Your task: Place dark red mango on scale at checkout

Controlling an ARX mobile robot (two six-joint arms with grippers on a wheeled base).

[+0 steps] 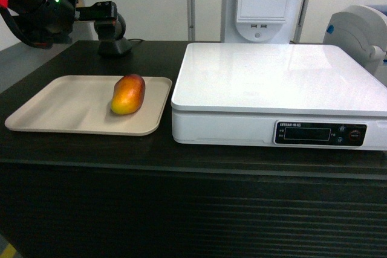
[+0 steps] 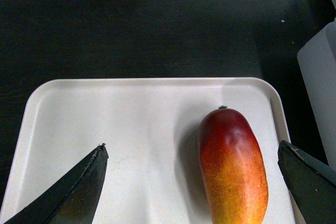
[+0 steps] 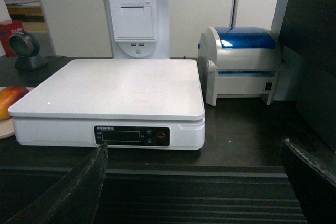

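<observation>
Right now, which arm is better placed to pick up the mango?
Left. Its open hand hangs over the tray with the mango still below its fingers. The right hand faces the scale, off to the side.

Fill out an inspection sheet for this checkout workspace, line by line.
Surface: black counter, matte top, ribbed front panel.
Job's things: mango lies on the beige tray, toward its right side, untouched; white scale sits to the tray's right with nothing on its top.
Clutter: dark scanner stand behind the tray; blue-lidded printer to the right of the scale.
Grippers: left gripper open above the tray, the mango still below its fingers, not touched; right gripper open, in front of the counter, facing the scale.
Cables: one thin cable behind the scanner stand, barely visible.
Surroundings: white terminal post behind the scale, pale wall.
</observation>
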